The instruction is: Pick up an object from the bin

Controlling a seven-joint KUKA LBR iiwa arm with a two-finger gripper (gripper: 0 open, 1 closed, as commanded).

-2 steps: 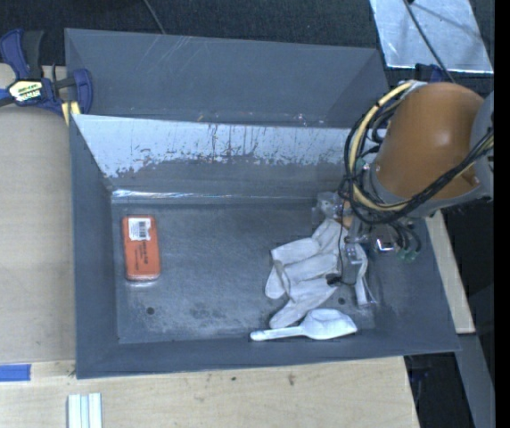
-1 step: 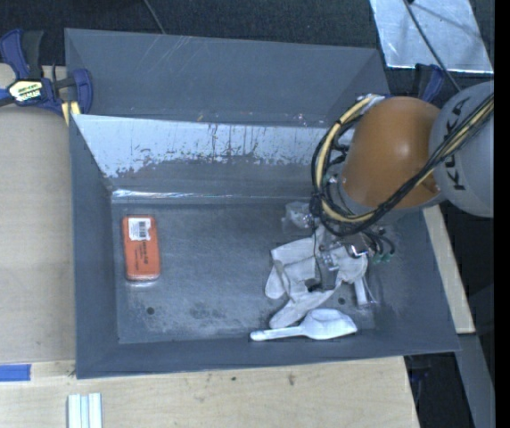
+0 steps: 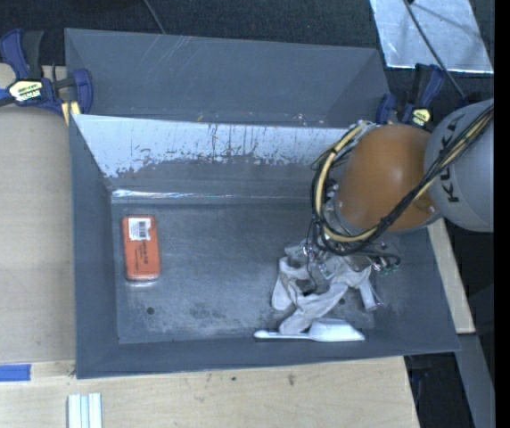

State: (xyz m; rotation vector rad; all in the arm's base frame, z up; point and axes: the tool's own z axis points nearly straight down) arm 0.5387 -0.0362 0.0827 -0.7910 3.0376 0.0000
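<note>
Grey-white crumpled cloth [image 3: 301,303] lies directly under the gripper [image 3: 317,273], which is low in the near-right corner of the bin [image 3: 228,266]. Whether the gripper is open or closed cannot be told. A white stick-like piece [image 3: 313,333] lies just nearer, its long axis left-right. An orange block [image 3: 142,248] rests well apart at the left.

1. Arm [image 3: 469,181]: dark letters [image 3: 448,160] run up its grey shell. From here I can make out "KUK"; the rest of the word cannot be read.
2. Block [image 3: 142,250], orange, on the left of the bin [image 3: 228,78] floor: a white label [image 3: 139,229] sits on its upper end, printed with small dark marks, too fine to read.
3. I can read nothing else here.
</note>
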